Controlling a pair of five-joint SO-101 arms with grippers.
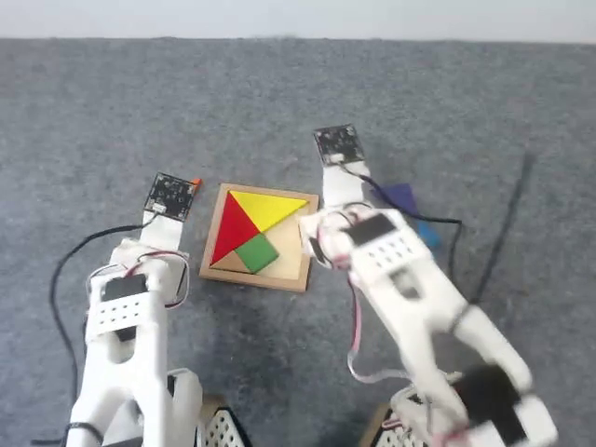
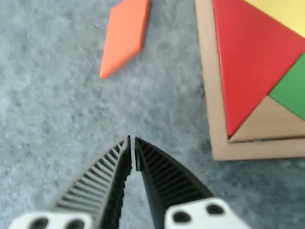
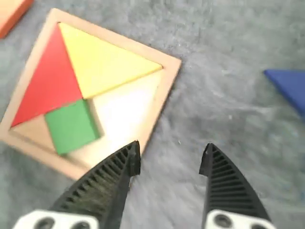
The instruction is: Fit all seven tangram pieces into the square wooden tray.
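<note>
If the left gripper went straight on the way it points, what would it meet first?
Most likely the grey carpet ahead of the left gripper, though depth is unclear.

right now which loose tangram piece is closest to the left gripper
The orange parallelogram, just ahead of the left gripper; the blue piece lies on the tray's far side, by the right gripper.

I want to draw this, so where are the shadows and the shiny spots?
High view: the grey carpet looks darker on the near side of the wooden tray, like a soft shadow. Right wrist view: the tray's bare floor glares almost white. Left wrist view: the light is even, with no shiny spot on the red triangle.
</note>
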